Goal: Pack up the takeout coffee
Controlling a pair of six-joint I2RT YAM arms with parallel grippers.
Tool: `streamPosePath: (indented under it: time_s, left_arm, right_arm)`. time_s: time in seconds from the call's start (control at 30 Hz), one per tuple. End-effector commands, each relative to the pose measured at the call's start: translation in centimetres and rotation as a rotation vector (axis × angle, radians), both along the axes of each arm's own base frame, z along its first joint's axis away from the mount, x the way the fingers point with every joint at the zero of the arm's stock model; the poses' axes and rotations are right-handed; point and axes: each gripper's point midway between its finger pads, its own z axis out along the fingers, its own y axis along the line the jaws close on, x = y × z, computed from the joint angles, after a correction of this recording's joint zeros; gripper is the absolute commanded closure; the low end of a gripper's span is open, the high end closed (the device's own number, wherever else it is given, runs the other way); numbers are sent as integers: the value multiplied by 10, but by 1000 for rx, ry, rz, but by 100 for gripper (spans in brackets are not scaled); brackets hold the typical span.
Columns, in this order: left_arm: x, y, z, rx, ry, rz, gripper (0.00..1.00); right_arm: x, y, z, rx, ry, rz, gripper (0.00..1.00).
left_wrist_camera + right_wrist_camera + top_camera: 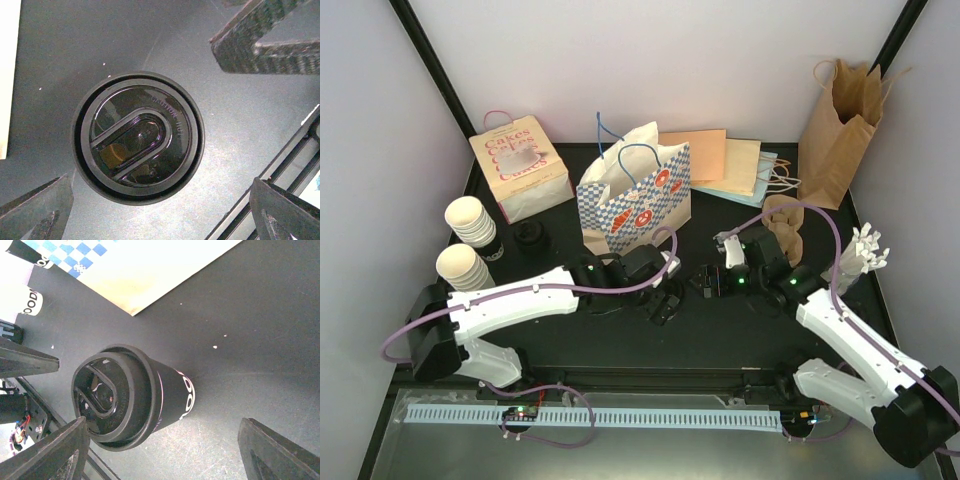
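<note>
Both pairs of jaws gape empty as your left gripper (pixel 160 212) and right gripper (pixel 162 450) flank one upright lidded cup (pixel 137 137) on the surface (pixel 50 50), likely poised to grasp it.

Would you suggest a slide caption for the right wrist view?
Open right gripper above a lidded black cup standing on the dark table, checkered bag nearby.

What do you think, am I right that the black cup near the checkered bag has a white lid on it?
Not quite. The lid on the black cup is black, not white; the right wrist view shows it clearly. The cup does stand near the checkered bag.
</note>
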Motion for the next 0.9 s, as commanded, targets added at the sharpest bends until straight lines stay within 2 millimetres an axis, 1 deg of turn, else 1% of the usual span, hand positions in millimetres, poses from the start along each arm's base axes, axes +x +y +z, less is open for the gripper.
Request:
streamPosePath:
  time_s: [0.0,0.17,0.4,0.8,0.87]
  left_arm:
    - [1,-6,3,0,3,-2,1]
    - [2,-6,2,8,5,4,1]
    - [2,-5,4,-1,6,5,1]
    - [1,-4,3,5,13,3,1]
    - [1,-5,3,6,11,-4,1]
  right_arm:
    - [6,-7,2,-11,-25,-41,16]
    - [5,-8,-4,-20,-7,-45,16]
    - [4,-7,-4,-10,-5,-38,16]
    - [2,-6,-7,-7,6,-32,17]
    - [1,-4,-9,0,20,-22,21]
